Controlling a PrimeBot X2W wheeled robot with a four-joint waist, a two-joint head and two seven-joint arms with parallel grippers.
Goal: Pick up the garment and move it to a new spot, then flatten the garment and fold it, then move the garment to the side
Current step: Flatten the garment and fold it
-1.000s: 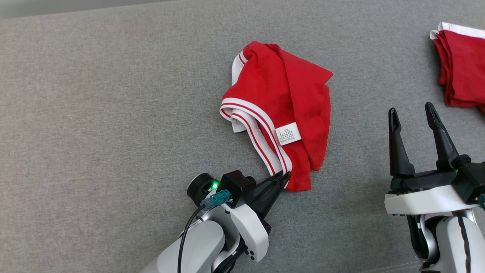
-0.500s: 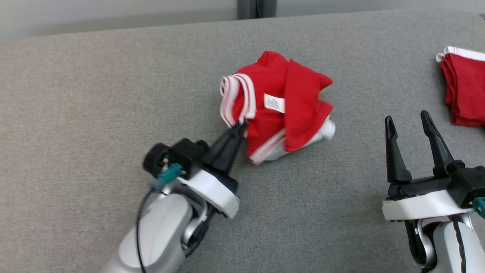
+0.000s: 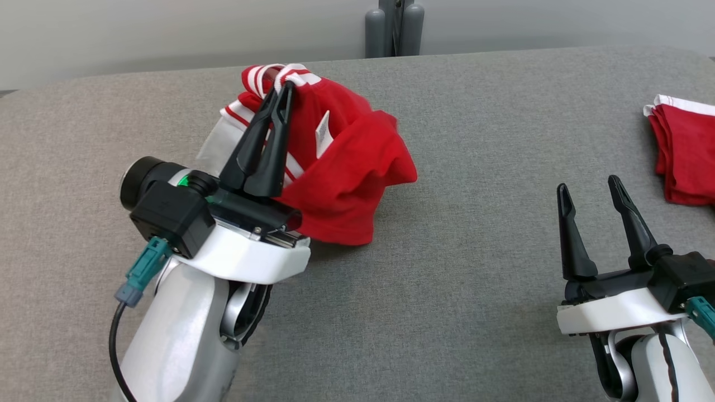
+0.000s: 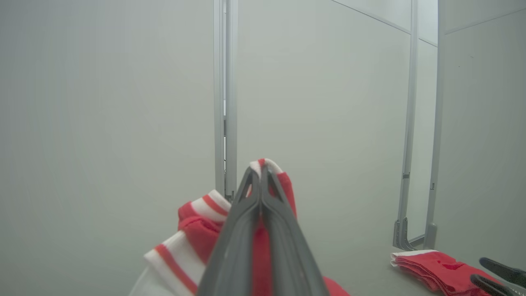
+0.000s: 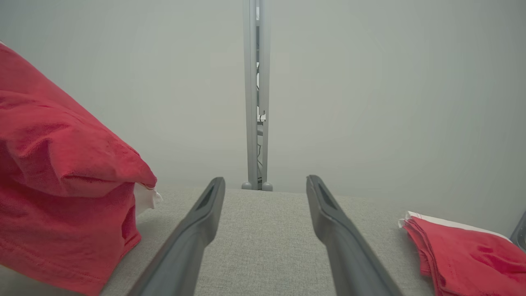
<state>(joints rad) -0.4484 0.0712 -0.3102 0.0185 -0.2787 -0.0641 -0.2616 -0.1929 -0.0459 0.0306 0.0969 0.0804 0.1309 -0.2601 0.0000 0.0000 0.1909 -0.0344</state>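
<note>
**Garment pinched in left gripper; right gripper empty**

The left gripper (image 3: 282,88) has its jaws pressed together on the white-striped band of the red garment (image 3: 346,167), pinching it at the tips. The garment hangs bunched from that point, with a white label showing among the folds. Its lower hem lies at or just above the grey surface (image 3: 475,279); contact cannot be confirmed. The garment is well to the left of the folded red pile (image 3: 684,151), which lies flat at the right edge of the head view. The right gripper (image 3: 589,184) stands near the pile, to its left and closer to the robot, between pile and garment. Its jaws are spread wide with nothing between them.
</note>
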